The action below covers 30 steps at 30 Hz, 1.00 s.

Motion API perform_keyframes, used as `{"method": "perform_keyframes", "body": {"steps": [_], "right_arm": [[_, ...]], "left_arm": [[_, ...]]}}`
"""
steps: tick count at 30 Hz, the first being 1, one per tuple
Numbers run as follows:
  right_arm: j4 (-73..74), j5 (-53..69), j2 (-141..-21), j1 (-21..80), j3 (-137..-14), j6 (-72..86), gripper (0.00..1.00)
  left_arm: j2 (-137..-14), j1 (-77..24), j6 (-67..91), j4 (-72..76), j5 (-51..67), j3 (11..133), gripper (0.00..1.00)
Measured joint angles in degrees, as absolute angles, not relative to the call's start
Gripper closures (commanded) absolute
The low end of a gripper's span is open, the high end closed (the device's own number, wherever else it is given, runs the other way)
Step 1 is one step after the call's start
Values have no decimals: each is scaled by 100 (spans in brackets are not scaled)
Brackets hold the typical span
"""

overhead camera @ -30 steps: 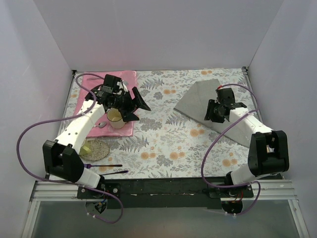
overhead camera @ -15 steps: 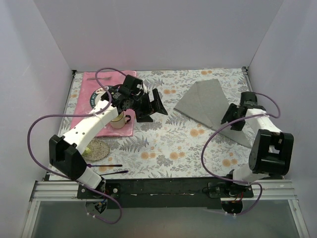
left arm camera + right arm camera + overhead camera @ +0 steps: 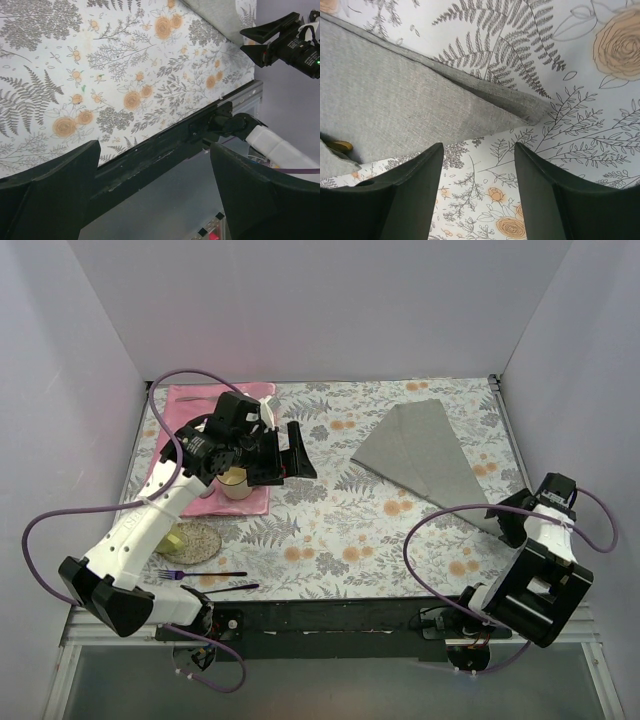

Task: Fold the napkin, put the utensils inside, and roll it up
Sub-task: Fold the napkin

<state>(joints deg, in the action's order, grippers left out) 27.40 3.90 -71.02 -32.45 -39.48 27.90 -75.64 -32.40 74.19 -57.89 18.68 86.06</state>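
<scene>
On the right of the table (image 3: 330, 530) we see the napkin (image 3: 420, 450) folded triangular; our right gripper (image 3: 477, 146) hovers, fingers apart, at its near tip; our left gripper (image 3: 154, 146) gapes empty.

The middle of the table (image 3: 330, 525) is found open between the napkin (image 3: 420, 450) and the cup (image 3: 234, 482); the near-left edge is taken by a fork (image 3: 190, 574).

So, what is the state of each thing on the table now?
Napkin: folded into a triangle, lying flat, not rolled.
Cup: upright on the pink mat.
Fork: lying flat near the front edge.
Left arm: jaws open, empty.
Right arm: jaws open, empty.
</scene>
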Motion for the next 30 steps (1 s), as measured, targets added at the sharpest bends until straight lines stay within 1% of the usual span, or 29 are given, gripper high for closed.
{"method": "perform_keyframes", "body": {"steps": [2, 8, 13, 16, 18, 19, 20, 22, 23, 25, 28, 30], "right_arm": [[2635, 469, -7083, -3336, -3721, 2860, 40], [2169, 596, -6945, -3538, -3166, 3118, 45], [1787, 716, -6864, -3686, -2998, 3293, 46], [1619, 768, -6928, -3745, -2978, 3409, 48], [1535, 781, -6984, -3774, -2980, 3492, 57], [1494, 779, -7013, -3785, -2980, 3540, 63], [1474, 768, -7046, -3787, -2980, 3590, 71], [1446, 742, -7100, -3802, -2978, 3658, 73], [1444, 735, -7113, -3811, -2978, 3701, 77], [1439, 722, -7120, -3820, -2976, 3721, 78], [1431, 746, -7105, -3820, -2971, 3688, 86], [1426, 801, -7024, -3822, -2945, 3623, 88]], "left_arm": [[-7564, -3234, 7290, -5916, 1776, 8626, 7], [-7572, -3208, 7067, -6156, 1673, 8628, 6], [-7675, -3208, 7006, -6171, 1673, 8632, 6], [-7767, -3208, 6982, -6176, 1671, 8632, 6], [-7808, -3208, 6980, -6198, 1671, 8643, 6], [-7824, -3208, 6978, -6213, 1671, 8659, 6], [-7837, -3208, 6973, -6226, 1671, 8678, 6], [-7841, -3208, 6965, -6248, 1669, 8711, 6], [-7841, -3208, 6965, -6254, 1669, 8720, 6], [-7841, -3203, 6965, -6259, 1671, 8729, 6], [-7841, -3190, 6965, -6285, 1671, 8729, 6], [-7841, -3181, 6965, -6292, 1675, 8729, 6]]}}
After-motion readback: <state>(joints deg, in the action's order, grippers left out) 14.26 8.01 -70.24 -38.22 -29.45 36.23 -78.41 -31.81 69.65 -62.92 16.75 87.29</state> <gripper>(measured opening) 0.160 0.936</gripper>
